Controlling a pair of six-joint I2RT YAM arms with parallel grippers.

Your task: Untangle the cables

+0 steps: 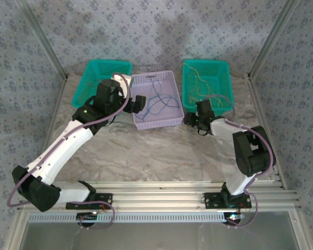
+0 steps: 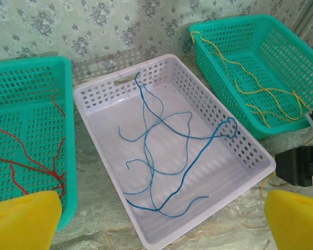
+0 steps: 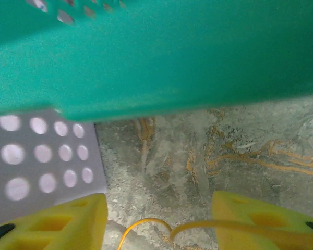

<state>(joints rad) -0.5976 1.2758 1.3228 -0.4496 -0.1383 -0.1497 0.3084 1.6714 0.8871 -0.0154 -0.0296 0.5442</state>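
Observation:
Blue cables [image 2: 161,151] lie looped in the lilac basket [image 2: 94,94] in the middle. Red cables [image 2: 26,161] rest in the left teal basket [image 2: 26,67], and yellow cables [image 2: 255,86] in the right teal basket [image 2: 227,28]. My left gripper [image 1: 140,103] hovers over the lilac basket's left side, its yellow fingers [image 2: 21,219] wide apart and empty. My right gripper [image 1: 189,120] sits low on the table between the lilac and right teal baskets. It is open, and a loose yellow cable [image 3: 146,221] lies on the table between its fingers [image 3: 62,224], running across the right one.
The marble-patterned table [image 1: 156,151] stretches from the baskets to the arm bases. The right teal basket's wall [image 3: 161,52] looms just ahead of the right gripper, with the lilac basket's perforated wall [image 3: 41,161] at its left. Metal frame posts [image 1: 47,52] flank the table.

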